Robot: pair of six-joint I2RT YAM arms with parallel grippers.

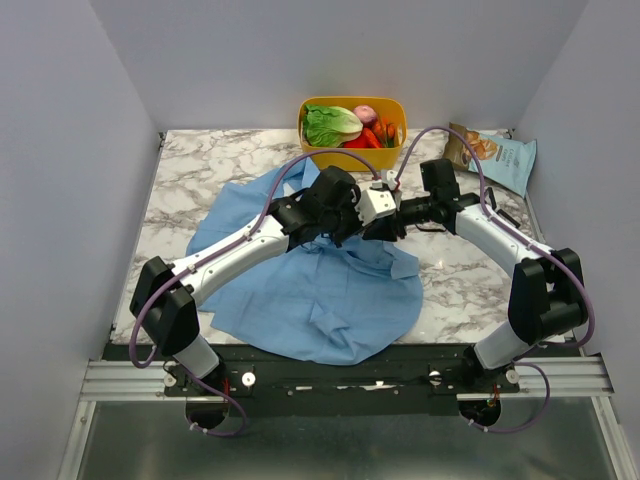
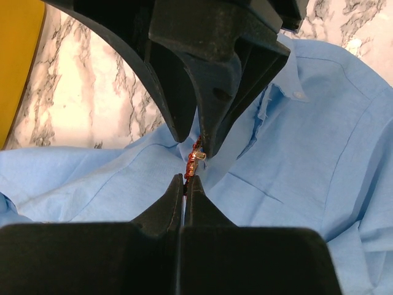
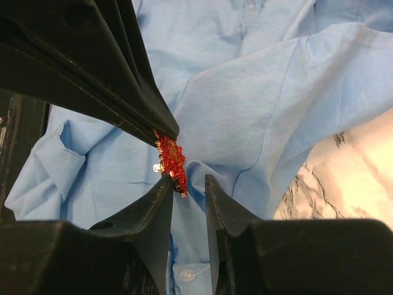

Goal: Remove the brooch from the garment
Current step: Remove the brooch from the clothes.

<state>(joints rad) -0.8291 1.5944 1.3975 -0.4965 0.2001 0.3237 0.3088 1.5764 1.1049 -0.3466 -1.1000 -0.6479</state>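
Left gripper (image 2: 186,179) nearest the lens in its own wrist view: jaws pressed together, tips right against one end of the brooch (image 2: 193,161). They pinch the ornament itself, not cloth. Brooch tiny, reddish glitter with a pale tan bit, held in the air above the light-blue garment (image 1: 320,300). Right gripper (image 3: 189,179) faces it from the opposite side, jaws apart, one fingertip touching the brooch. Garment lies rumpled across the marble desk (image 1: 460,285). Yellow bin (image 1: 304,120) of vegetables at the far edge.
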